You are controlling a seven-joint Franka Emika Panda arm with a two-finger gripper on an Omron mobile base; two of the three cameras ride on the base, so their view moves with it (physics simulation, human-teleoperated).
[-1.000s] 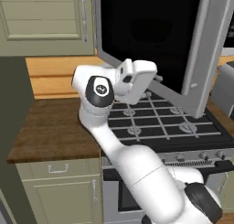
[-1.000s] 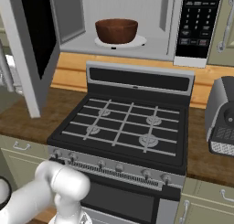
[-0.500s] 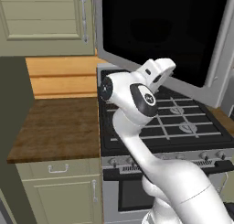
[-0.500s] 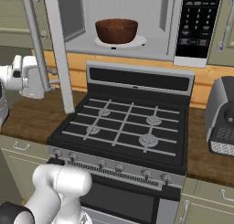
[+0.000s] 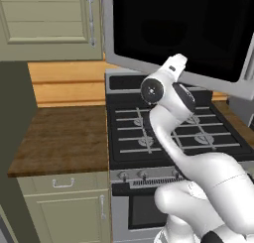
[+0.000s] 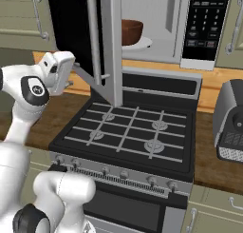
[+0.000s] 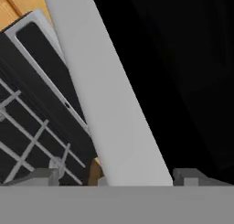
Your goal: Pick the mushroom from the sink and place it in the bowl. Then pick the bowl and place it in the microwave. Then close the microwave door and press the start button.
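Bowl (image 6: 131,31) seated on turntable plate (image 6: 140,43) inside microwave (image 6: 156,25). Microwave door (image 6: 110,46) half swung, stiff hinged panel, light; best pushed flat on lower frame edge. Gripper (image 7: 119,175) spread wide, nothing pinched, pressed near door frame.

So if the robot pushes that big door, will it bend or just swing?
Probably it just swings: the door looks like a stiff framed panel with a black window, hanging partway open. It likely turns easily, as the open gripper is only pressing its frame, not gripping. The bowl inside should stay put.
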